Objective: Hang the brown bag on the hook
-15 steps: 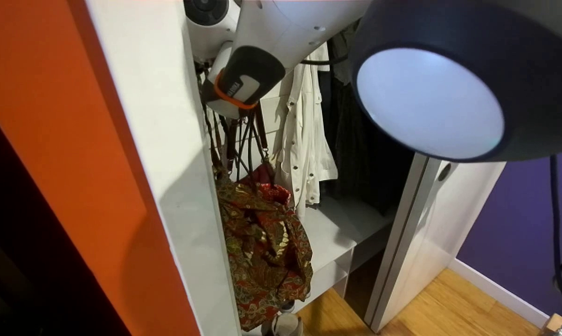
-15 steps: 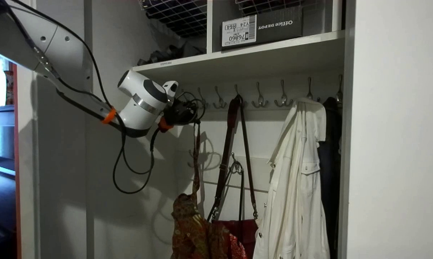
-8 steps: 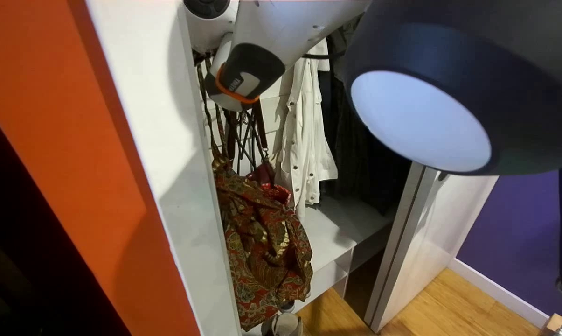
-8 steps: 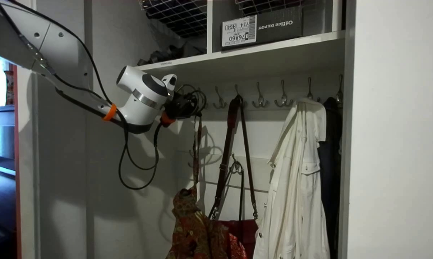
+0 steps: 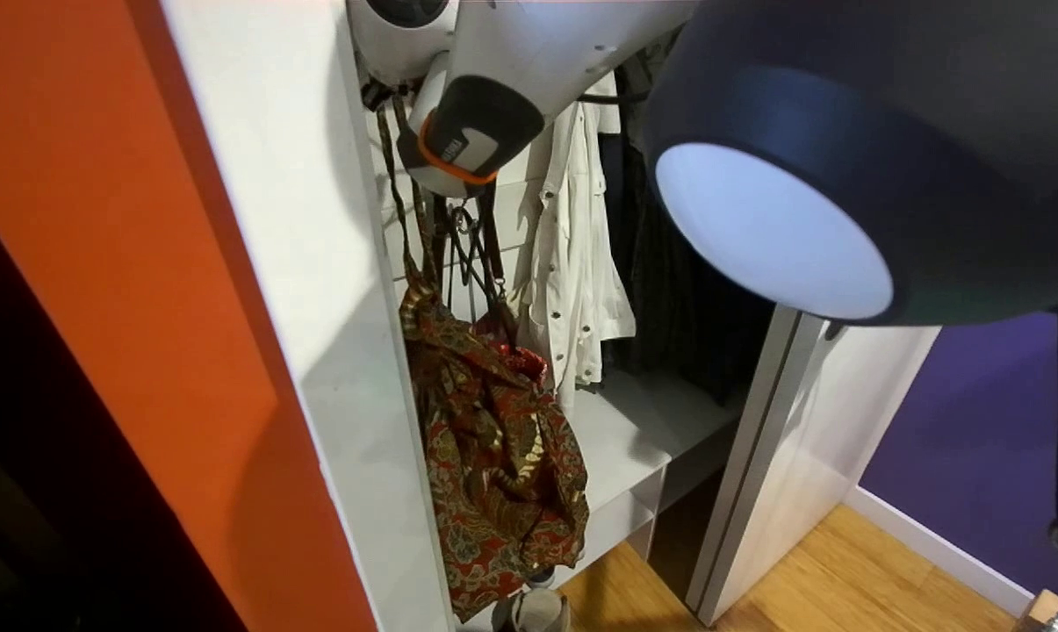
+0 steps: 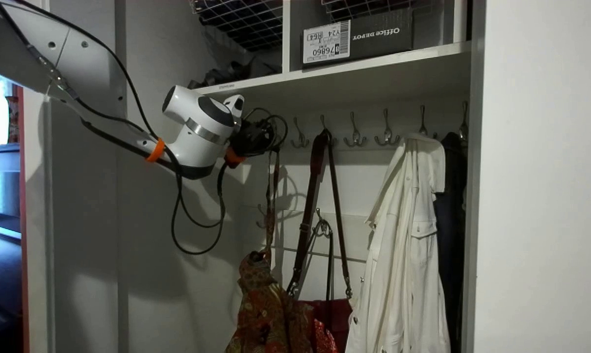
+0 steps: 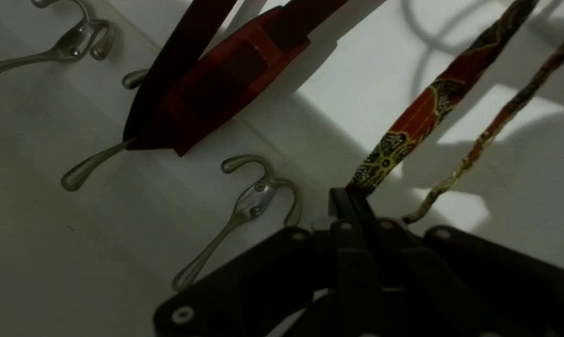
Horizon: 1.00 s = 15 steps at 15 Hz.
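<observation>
The brown bag [image 5: 493, 456], mottled with a red and tan pattern, hangs in the air below my gripper in both exterior views; its lower part is cut off in an exterior view [image 6: 266, 309]. In the wrist view its patterned strap [image 7: 417, 114] runs up into my gripper [image 7: 352, 191], which is shut on it at the fingertips. A second strand of the strap passes beside the right finger. A bare metal hook [image 7: 256, 201] sits on the wall left of the fingertips, apart from the strap. The same hook [image 6: 299, 135] shows just right of the gripper [image 6: 276, 148].
A dark red bag strap [image 6: 316, 162] hangs from the neighbouring hook, its red bag [image 6: 337, 314] below. Farther along hangs a white jacket [image 6: 408, 220]. A shelf [image 6: 334, 83] carrying a box [image 6: 359, 39] runs above the hooks. A white panel [image 5: 318, 290] stands close beside the arm.
My gripper has risen and moved a little to the right, closer to the bare hook, in an exterior view. The brown bag has come up with it, still held by its strap.
</observation>
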Tool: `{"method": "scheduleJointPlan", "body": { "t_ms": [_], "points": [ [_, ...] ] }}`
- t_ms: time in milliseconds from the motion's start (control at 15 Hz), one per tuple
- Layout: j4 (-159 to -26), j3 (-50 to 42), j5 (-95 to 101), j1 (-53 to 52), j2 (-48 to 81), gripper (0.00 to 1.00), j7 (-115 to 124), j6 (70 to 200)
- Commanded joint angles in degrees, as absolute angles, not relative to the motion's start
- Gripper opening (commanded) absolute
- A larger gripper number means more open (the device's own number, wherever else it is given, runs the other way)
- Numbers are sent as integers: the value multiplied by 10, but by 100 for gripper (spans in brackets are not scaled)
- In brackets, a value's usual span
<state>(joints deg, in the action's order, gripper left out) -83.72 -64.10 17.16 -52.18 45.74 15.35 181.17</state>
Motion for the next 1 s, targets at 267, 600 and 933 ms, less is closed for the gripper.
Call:
{"method": "scheduleJointPlan", "body": {
  "t_ms": [267,600,933],
  "points": [
    [-822,-658,91,-481,490,0,93,1904],
    [-811,-677,63,-464,528,0,109,1961],
    [-793,-715,21,-450,582,0,111,2010]
  ]
}}
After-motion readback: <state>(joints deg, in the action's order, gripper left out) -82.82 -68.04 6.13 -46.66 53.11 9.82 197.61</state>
